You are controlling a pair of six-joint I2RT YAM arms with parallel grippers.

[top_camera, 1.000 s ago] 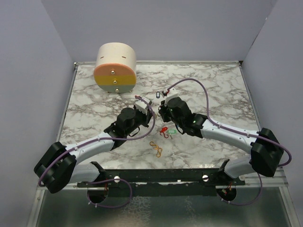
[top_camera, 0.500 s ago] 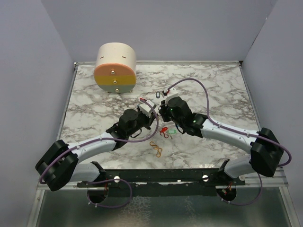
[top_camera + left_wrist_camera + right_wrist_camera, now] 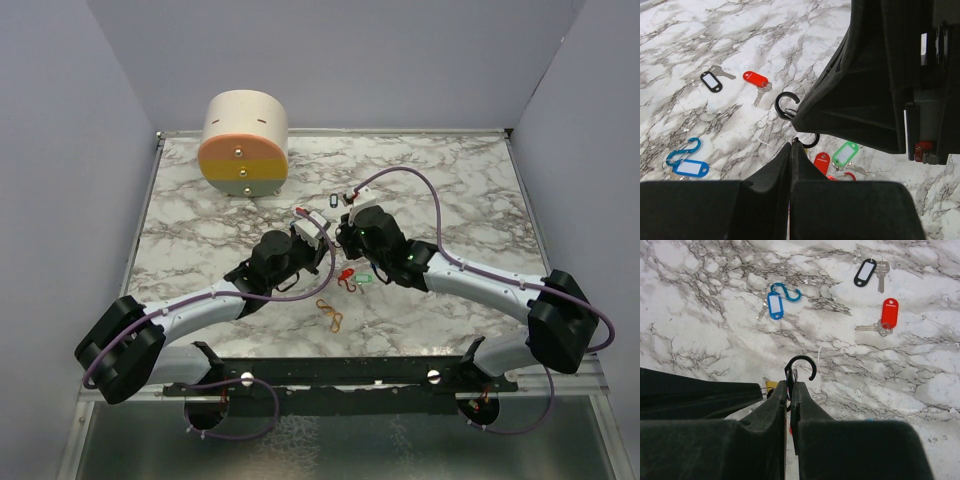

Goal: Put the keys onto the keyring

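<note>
Keys [image 3: 352,278]: small coloured tags with metal keys, plus loose clips, lying on the marble table [image 3: 450,180] around the two gripper tips.
Black clip [image 3: 801,365]: S-shaped and raised off the marble. Its upper hook curls free above the right fingertips, and its lower loop sits at the left fingertips.
Right gripper [image 3: 790,385]: fingers closed, pinching the black clip's stem between their tips.
Left gripper [image 3: 791,146]: fingers pressed fully together, tips right at the clip's lower loop. I cannot tell whether they pinch anything.
Grippers together: tip to tip over the middle of the table, almost touching.
Black tag [image 3: 865,272]: flat on the marble with its silver key beside it, beyond the grippers.
Red tag [image 3: 889,312]: near the black tag, key attached, flat.
Blue tag [image 3: 774,305]: flat, touching a blue clip [image 3: 785,291], well apart from the red tag.
Green tag [image 3: 846,152]: flat under the right gripper, just beside a second red tag [image 3: 821,162].
Orange clip [image 3: 330,313]: alone on the marble, nearer the arm bases.
Yellow piece [image 3: 771,385]: a sliver showing just left of the right fingertips, too hidden to identify.
Cylinder [image 3: 245,145]: cream and orange, at the far left corner, well apart from the keys.
</note>
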